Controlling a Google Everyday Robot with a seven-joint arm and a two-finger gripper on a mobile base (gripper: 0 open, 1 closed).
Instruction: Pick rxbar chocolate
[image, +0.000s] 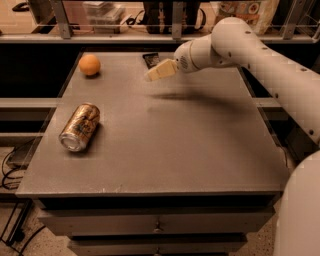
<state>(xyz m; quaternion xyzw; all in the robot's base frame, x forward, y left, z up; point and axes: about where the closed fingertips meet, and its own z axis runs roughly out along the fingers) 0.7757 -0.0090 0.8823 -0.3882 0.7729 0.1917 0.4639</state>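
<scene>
A gold can (80, 127) lies on its side on the grey table (165, 150). Straight beyond the can, near the far edge, sits an orange (89, 64). Beyond the can and to its right, the end effector (150, 76) hangs over the table on the white arm (250, 50), pointing left. Whether it is open or closed cannot be told, and nothing shows in its hold. Farthest from the can, the rxbar chocolate (149, 58) lies flat at the back edge, just behind the end effector's tip.
</scene>
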